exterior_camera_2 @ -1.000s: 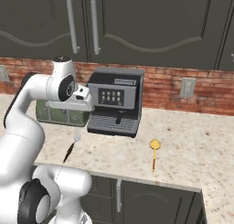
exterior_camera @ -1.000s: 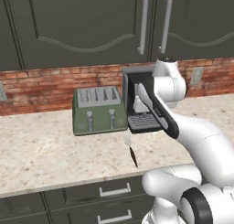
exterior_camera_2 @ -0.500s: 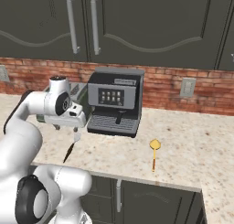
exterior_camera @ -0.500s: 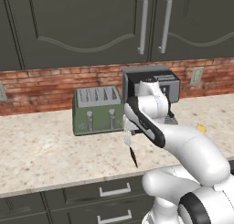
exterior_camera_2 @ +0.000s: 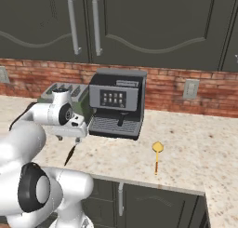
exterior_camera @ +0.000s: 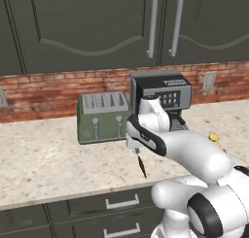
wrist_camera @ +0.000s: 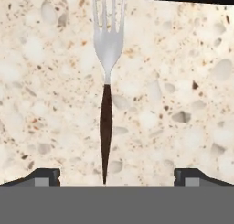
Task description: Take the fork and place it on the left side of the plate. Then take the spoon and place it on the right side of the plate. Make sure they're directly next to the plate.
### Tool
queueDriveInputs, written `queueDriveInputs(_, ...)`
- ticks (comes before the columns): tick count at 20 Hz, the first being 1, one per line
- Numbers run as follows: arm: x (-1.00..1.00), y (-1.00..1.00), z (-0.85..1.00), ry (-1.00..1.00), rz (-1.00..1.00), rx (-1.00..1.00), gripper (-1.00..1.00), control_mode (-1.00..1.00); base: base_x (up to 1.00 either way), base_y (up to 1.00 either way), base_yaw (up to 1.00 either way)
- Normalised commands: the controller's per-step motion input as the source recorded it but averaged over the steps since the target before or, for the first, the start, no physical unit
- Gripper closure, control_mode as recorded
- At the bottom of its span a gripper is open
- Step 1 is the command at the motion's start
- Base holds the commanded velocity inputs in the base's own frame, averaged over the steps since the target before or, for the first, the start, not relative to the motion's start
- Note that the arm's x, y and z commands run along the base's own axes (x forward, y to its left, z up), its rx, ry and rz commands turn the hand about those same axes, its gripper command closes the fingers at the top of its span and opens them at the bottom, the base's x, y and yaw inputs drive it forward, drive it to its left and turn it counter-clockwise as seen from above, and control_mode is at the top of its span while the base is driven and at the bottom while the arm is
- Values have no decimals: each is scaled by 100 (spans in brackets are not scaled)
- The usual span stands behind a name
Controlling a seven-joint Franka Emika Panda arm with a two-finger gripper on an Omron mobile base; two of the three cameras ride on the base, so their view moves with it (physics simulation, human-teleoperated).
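The fork (wrist_camera: 106, 86) lies flat on the speckled bench (exterior_camera: 44, 159), silvery tines pointing away from the hand and its dark handle running back toward it, centred between the two fingers (wrist_camera: 45, 176), which stand wide apart and hold nothing. The hand hangs low over the fork, near the bench's front edge. The spoon (exterior_camera_2: 157, 153) lies well apart to the right, in front of the coffee machine (exterior_camera_2: 118, 103); a green toaster (exterior_camera: 103, 116) stands beside that.

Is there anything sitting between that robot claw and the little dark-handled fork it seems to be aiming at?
Nothing visible does. In the hand view the open gripper looks straight down on the small fork with silvery tines and dark brown handle, lying alone on the speckled beige stone counter, with bare counter either side of it.
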Motion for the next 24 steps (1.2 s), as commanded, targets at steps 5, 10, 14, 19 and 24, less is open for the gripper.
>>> queueDriveInputs(5,19,10,-45,8,0,0,-100,-100,0,0,0)
queueDriveInputs(10,18,8,-43,6,0,0,-100,-100,0,0,0)
queueDriveInputs(14,8,0,-34,0,0,0,-100,-100,0,0,0)
queueDriveInputs(19,1,0,-19,0,0,0,-100,-100,0,0,0)
queueDriveInputs(24,0,0,-26,0,0,0,-100,-100,0,0,0)
